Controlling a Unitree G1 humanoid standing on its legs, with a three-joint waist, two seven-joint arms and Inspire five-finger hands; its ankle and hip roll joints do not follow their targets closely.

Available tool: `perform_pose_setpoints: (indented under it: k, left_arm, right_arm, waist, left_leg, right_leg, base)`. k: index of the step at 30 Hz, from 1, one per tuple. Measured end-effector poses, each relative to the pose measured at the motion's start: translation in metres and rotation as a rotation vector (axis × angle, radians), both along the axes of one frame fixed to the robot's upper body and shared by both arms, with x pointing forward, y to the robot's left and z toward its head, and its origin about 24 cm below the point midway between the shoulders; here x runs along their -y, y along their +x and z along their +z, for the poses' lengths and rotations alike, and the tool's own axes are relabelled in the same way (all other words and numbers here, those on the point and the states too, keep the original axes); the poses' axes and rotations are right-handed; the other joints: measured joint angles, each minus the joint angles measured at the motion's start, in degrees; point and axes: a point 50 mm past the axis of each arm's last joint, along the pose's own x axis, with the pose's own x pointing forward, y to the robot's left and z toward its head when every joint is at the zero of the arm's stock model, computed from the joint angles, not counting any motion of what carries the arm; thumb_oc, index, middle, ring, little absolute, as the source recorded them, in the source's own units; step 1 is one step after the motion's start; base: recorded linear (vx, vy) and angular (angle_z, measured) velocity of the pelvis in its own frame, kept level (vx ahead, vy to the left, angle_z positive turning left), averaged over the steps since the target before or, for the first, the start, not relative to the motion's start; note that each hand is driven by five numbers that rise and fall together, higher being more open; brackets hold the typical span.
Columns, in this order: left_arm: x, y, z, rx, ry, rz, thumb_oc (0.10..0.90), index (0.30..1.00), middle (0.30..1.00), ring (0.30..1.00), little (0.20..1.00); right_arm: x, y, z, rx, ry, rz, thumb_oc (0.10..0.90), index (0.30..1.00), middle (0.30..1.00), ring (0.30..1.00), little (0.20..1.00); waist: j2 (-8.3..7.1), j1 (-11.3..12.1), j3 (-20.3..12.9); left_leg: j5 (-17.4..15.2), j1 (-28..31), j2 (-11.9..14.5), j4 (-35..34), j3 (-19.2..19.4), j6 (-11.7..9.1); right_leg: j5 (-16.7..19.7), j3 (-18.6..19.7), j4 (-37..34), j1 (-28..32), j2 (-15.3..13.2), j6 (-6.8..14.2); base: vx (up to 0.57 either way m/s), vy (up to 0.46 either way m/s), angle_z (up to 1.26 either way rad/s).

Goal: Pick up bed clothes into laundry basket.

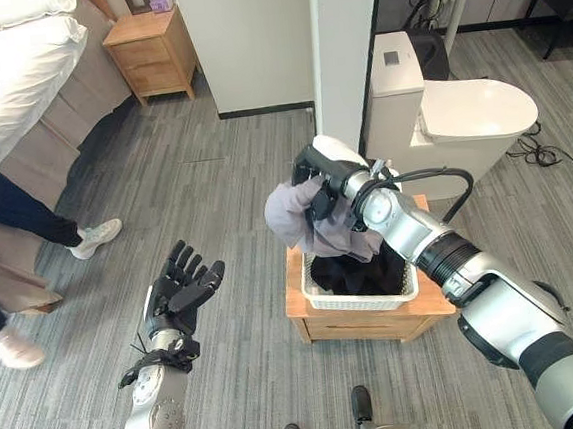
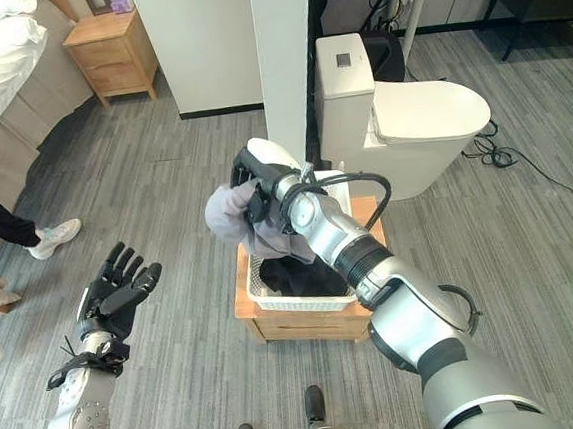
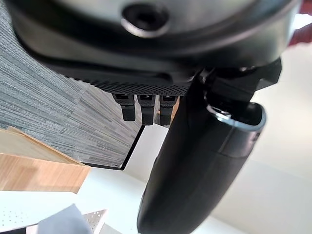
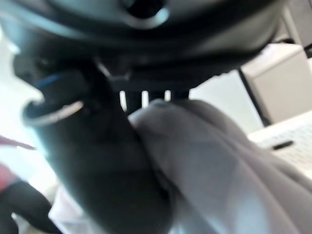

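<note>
My right hand (image 1: 323, 193) is shut on a grey garment (image 1: 295, 218), holding it bunched just above the far left corner of the white laundry basket (image 1: 359, 298). The cloth hangs down toward dark clothes (image 1: 362, 273) lying inside the basket. In the right wrist view the grey garment (image 4: 214, 161) is pressed against the thumb (image 4: 107, 161). The basket sits on a low wooden stand (image 1: 321, 327). My left hand (image 1: 181, 289) is raised open over the carpet, well left of the basket, holding nothing. The bed (image 1: 23, 67) with white bedding is at the far upper left.
A person's legs and white shoes (image 1: 96, 236) stand between the bed and my left hand. A wooden nightstand (image 1: 152, 51) is by the wall. A white pillar (image 1: 338, 54) and a white appliance (image 1: 459, 119) stand right behind the basket.
</note>
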Motion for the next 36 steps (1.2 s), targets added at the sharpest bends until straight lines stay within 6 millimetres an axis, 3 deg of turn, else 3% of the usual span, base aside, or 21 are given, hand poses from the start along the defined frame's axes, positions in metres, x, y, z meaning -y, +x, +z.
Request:
perform_pose_setpoints:
  k: [5,8,15,16,18,24,31,33,36]
  left_arm:
    - [-0.002,-0.002,-0.001,-0.012,0.005,0.013,0.800,0.900,0.900,0.900,0.900]
    - [-0.002,-0.004,-0.003,-0.018,0.005,0.014,0.800,0.900,0.900,0.900,0.900]
    - [-0.002,-0.006,-0.006,-0.028,0.003,0.016,0.800,0.900,0.900,0.900,0.900]
    - [-0.001,-0.006,-0.006,-0.030,0.000,0.011,0.800,0.900,0.900,0.900,0.900]
    - [0.000,-0.007,-0.007,-0.031,-0.002,0.010,0.800,0.900,0.900,0.900,0.900]
    - [0.005,-0.005,-0.007,-0.026,-0.018,0.003,0.800,0.900,0.900,0.900,0.900]
    - [0.008,0.002,-0.001,-0.001,-0.021,-0.005,0.800,0.900,0.900,0.900,0.900]
    - [0.008,0.004,0.000,0.006,-0.022,-0.005,0.800,0.900,0.900,0.900,0.900]
    - [0.007,0.005,0.002,0.013,-0.020,-0.001,0.800,0.900,0.900,0.900,0.900]
  right_arm:
    - [0.010,0.002,-0.002,-0.008,-0.007,-0.033,0.400,0.300,0.300,0.300,0.300]
    - [0.026,0.003,-0.003,-0.012,-0.027,-0.072,0.400,0.300,0.300,0.300,0.300]
    - [0.103,0.004,-0.020,-0.103,-0.064,-0.332,0.400,0.300,0.300,0.300,0.300]
    - [0.114,0.003,-0.020,-0.107,-0.065,-0.371,0.800,0.900,0.900,0.900,0.900]
    - [0.118,0.002,-0.021,-0.112,-0.077,-0.385,0.800,0.900,0.900,0.900,0.900]
    - [0.098,0.004,-0.011,-0.070,-0.064,-0.303,0.800,0.900,0.900,0.900,0.900]
    - [0.034,-0.009,0.045,0.145,0.020,0.028,0.800,0.900,0.900,0.900,0.900]
    - [0.023,-0.015,0.054,0.176,0.029,0.089,0.800,0.900,0.900,0.900,0.900]
    - [0.015,-0.031,0.077,0.265,0.019,0.188,0.800,0.900,0.900,0.900,0.900]
  waist:
    - [0.43,-0.1,0.0]
    - [1.79,-0.1,0.2]
    - [5.89,1.0,0.4]
    - [6.44,1.0,0.6]
    - [6.66,0.9,0.5]
    - [6.68,-0.6,0.5]
    - [6.37,-1.2,0.6]
    - [5.71,-1.4,0.9]
    - [3.46,-1.7,1.8]
  left_leg:
    - [0.1,-1.3,-0.1,0.2,0.0,0.0]
    - [0.4,-2.7,-0.1,0.2,0.0,0.0]
    - [0.6,-4.1,-0.5,0.2,-0.3,0.0]
    - [0.7,-4.2,-0.5,0.2,-0.3,0.0]
    - [0.7,-4.3,-0.5,0.2,-0.1,0.0]
    - [0.7,-4.1,-0.5,-0.1,0.1,0.0]
    - [1.0,-3.8,-0.6,-0.8,0.2,0.1]
    - [1.0,-3.6,-0.6,-0.8,0.2,0.1]
    - [1.0,-3.4,-0.7,-0.8,0.2,0.1]
  right_leg:
    - [0.0,0.1,0.0,-1.3,-0.1,0.0]
    - [0.3,-0.1,0.0,-2.6,-0.2,0.0]
    - [0.4,-0.3,0.0,-3.9,-0.5,0.2]
    - [0.4,-0.3,0.0,-4.0,-0.6,0.2]
    - [0.4,-0.3,0.0,-4.2,-0.5,0.2]
    - [0.4,-0.1,0.0,-4.3,-0.5,0.2]
    - [0.5,0.2,0.0,-4.3,-0.5,0.3]
    - [0.5,0.1,0.0,-4.0,-0.5,0.3]
    - [0.6,0.2,0.0,-3.9,-0.5,0.3]
  base:
    - [0.00,0.000,0.00]
    - [0.01,-0.005,0.01]
    - [0.01,-0.010,0.02]
    - [0.00,0.000,0.00]
    - [0.04,-0.015,-0.04]
    - [0.04,0.003,-0.02]
    - [0.01,0.009,-0.01]
    - [0.00,0.044,0.01]
    - [-0.01,0.047,-0.01]
